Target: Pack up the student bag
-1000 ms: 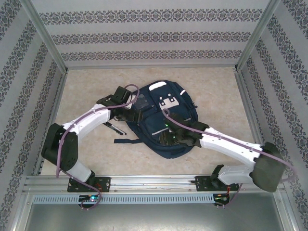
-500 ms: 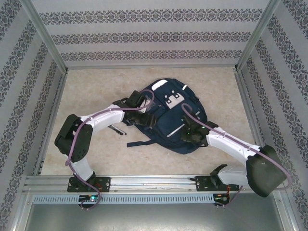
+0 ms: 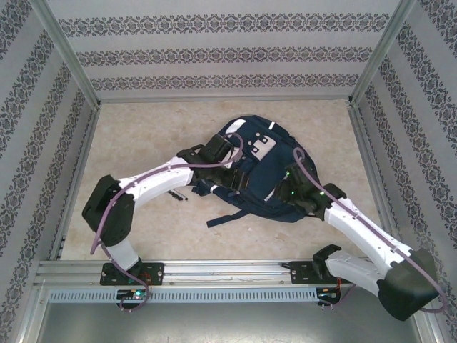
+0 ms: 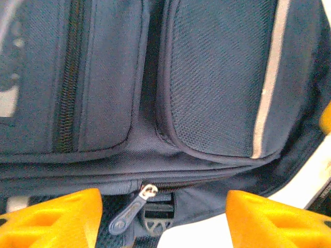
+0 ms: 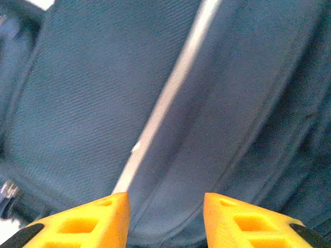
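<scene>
Two claws on the job and honestly not much packing to show yet. Nearest the arms, a loose strap (image 3: 225,218) trails off the student bag (image 3: 253,182), which lies flat in the middle of the surface (image 3: 143,136). The right claw (image 5: 165,201) hangs over the bag's near right corner, fingers partly apart, just navy fabric and a white stripe beyond them, nothing pinched as far as I can tell. A slim dark thing (image 3: 180,194), maybe a pen, sits on the surface by the left arm, so not inside. Further in, the left claw (image 4: 164,200) is partly open and empty, with a zipper pull (image 4: 129,213) sitting between its fingers. My guess: it's at the zip stage. Can't see what's inside the bag.
</scene>
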You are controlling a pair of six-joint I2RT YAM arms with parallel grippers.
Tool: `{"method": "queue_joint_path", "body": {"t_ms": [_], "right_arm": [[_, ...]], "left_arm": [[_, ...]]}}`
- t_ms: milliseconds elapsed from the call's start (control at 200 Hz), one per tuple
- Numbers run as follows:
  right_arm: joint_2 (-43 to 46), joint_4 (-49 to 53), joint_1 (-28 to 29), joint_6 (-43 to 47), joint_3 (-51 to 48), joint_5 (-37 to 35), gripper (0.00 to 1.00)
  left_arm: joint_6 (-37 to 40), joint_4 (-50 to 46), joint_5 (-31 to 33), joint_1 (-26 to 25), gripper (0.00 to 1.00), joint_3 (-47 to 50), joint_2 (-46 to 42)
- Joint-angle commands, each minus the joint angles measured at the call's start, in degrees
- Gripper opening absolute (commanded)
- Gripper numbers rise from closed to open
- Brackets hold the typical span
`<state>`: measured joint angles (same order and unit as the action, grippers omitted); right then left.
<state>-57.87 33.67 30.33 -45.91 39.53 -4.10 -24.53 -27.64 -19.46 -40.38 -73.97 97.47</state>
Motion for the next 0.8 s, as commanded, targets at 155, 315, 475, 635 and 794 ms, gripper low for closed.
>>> {"method": "queue_joint_path", "body": {"t_ms": [155,315,475,635,794], "right_arm": [[-6.4,-5.0,21.9,-24.9,3.6,-8.5,0.37],[-18.7,-3.1,26.4,-40.3,12.5,-13.9,0.40],[-27.8,-0.1,27.3,-44.6,20.9,-15.4,0.42],[-32.5,2.2,27.0,-50.4,23.9,-18.4,0.43],[-37.7,3.3,26.5,-55.2,27.2,-15.2,0.44]], "left_arm": [[4.7,-6.9,7.6,8.3,0.68,-4.3,-0.1],[-0.5,-2.7,1.8,13.6,0.60,-4.9,5.4],[-2.7,-0.5,-0.7,14.3,0.59,-4.7,8.3],[-3.7,0.1,-2.1,14.4,0.58,-3.4,9.5],[-4.3,0.5,-2.3,14.3,0.57,-1.9,9.6]]}}
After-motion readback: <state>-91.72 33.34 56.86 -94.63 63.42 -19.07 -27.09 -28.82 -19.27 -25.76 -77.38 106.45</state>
